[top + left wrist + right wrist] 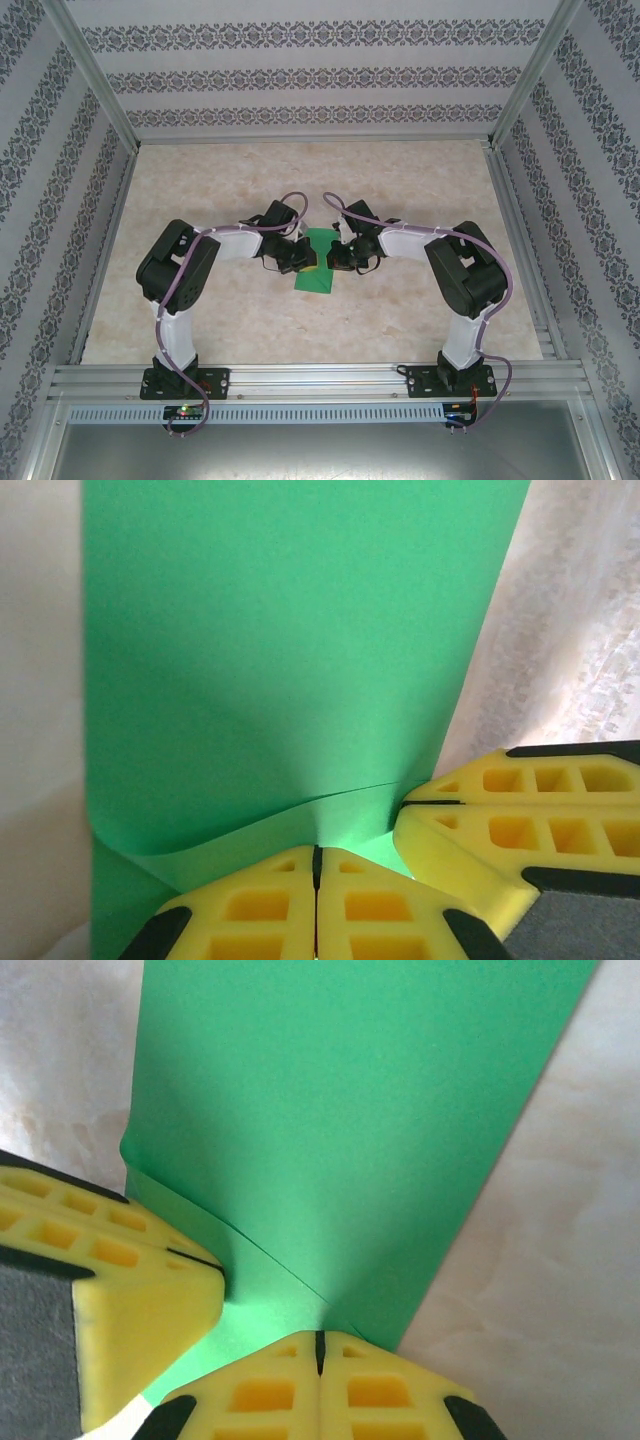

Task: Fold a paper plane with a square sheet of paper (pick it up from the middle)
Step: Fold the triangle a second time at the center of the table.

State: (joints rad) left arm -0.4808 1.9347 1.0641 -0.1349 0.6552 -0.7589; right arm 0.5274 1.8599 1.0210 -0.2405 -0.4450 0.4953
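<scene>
Your left gripper [317, 855], jaws pressed together, clamps the near edge of the square sheet of paper [280, 630]. Your right gripper [320, 1340] pinches it just beside. Left arm [180, 270] and right arm [465, 270] bend inward, meeting over the middle of the table [430, 190].

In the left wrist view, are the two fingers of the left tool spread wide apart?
No, the yellow fingers of the left tool are pressed together, with only a thin dark seam between them, at the green sheet edge.

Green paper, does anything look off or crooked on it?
Nothing damaged. The green paper is folded over, but the fold by the left gripper is a soft, bulging curve, not a flat crease.
</scene>
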